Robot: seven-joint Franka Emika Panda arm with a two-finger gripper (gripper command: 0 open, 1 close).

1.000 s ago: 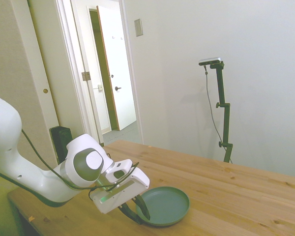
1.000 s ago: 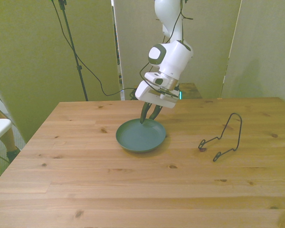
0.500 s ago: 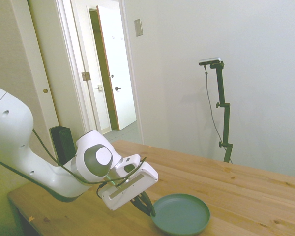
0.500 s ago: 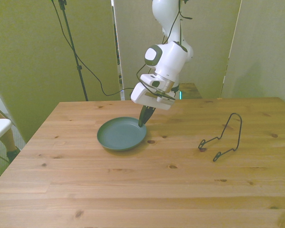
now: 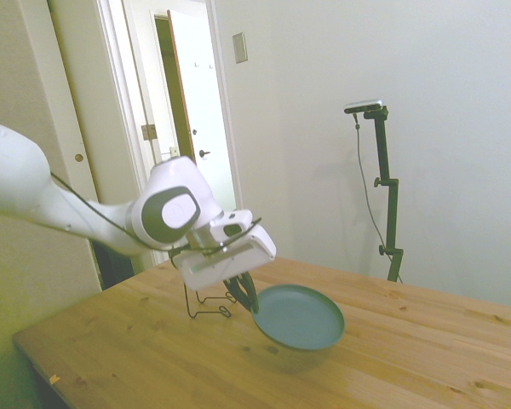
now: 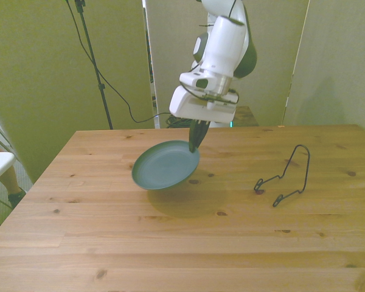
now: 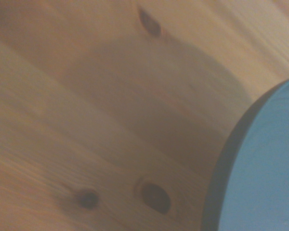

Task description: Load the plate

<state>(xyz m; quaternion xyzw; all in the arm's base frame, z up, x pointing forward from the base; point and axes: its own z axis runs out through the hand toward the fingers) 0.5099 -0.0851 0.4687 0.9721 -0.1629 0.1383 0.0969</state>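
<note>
The teal-green plate [image 6: 164,165] hangs tilted in the air above the wooden table [image 6: 109,243], its shadow on the boards below. My gripper [image 6: 194,144] is shut on the plate's rim at its far edge. In the side view the plate [image 5: 300,316] is lifted off the table with my gripper [image 5: 247,300] pinching its near-left rim. The wrist view shows part of the plate [image 7: 265,168] over the blurred wood grain.
A thin dark wire stand [image 6: 286,176] sits on the table at the front view's right; in the side view the wire stand [image 5: 206,302] shows behind the gripper. A dark tripod with a cable [image 6: 94,67] rises behind the table.
The gripper has risen and carried the plate off the table into the air, tilting it. Before that the plate slid toward the front view's left on the boards.
</note>
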